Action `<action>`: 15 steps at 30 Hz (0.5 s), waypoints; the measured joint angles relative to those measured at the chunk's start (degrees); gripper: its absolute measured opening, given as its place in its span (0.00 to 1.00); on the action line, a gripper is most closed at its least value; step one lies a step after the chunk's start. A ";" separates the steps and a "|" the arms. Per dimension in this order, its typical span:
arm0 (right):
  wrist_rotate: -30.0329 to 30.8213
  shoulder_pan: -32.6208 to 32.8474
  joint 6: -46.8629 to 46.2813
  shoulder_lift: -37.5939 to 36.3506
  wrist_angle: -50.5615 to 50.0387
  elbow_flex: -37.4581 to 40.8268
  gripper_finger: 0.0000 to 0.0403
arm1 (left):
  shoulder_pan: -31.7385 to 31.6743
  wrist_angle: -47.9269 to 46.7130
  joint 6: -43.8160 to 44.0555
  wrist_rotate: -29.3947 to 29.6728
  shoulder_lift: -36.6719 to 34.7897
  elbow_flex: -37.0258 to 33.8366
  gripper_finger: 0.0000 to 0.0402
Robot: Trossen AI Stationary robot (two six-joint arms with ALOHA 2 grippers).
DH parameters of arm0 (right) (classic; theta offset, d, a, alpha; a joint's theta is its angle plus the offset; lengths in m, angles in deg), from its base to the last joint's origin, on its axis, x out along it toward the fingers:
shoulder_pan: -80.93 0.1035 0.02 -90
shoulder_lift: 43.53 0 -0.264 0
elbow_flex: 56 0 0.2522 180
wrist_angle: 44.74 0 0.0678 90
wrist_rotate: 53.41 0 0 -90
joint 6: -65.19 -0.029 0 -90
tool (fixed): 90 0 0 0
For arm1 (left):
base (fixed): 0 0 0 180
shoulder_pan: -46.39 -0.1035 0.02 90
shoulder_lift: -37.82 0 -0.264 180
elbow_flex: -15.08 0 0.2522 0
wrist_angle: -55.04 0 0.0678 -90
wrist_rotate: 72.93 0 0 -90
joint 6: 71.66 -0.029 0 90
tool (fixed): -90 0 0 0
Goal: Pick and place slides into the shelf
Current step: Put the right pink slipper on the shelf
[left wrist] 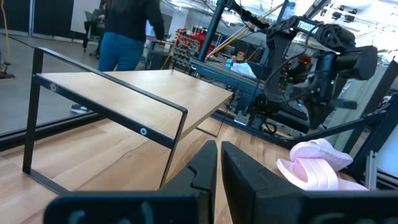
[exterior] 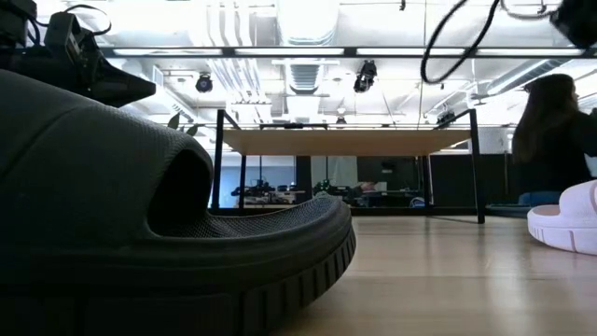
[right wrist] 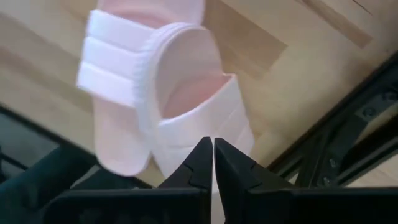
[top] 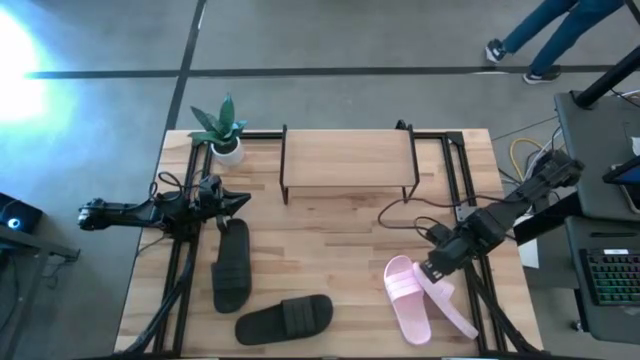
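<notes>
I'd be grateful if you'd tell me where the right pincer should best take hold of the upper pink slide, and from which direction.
Probably by its wide ribbed strap, from above. The pink slide lies tipped on its side, partly over its mate, so the strap arches up as the highest, narrowest part. The right pincer hovers over its strap end with fingers together; it would open, then straddle the strap edge, one finger inside the foot opening.

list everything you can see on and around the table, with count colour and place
dark slides: 2, olive-black, front left of table, one lengthwise, one crosswise nearer the edge
pink slides: 2, pale pink, front right, overlapping
shelf: 1, light wood top, black legs, back centre, nothing on top
potted plant: 1, green in white pot, back left corner
keyboard: 1, dark, right of table
person: 1, blue trousers, walking beyond the table
left gripper: black, left side, above the dark slide, jaws shut
right gripper: black, over the pink slides, jaws shut
</notes>
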 joint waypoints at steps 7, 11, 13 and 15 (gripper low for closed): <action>-2.47 -4.50 1.19 5.73 0.17 0.15 0.18 | 0.00 0.00 0.00 0.00 0.02 0.00 0.02; -4.62 -7.75 5.03 9.11 0.13 0.09 0.29 | 0.00 0.00 0.00 0.00 0.01 0.00 0.02; -5.98 -9.43 6.83 10.62 0.11 0.09 0.33 | 0.00 0.00 0.00 0.00 0.01 0.00 0.02; -8.11 -10.80 8.62 12.37 0.07 0.10 0.36 | 0.01 0.00 -0.02 0.00 0.02 0.00 0.02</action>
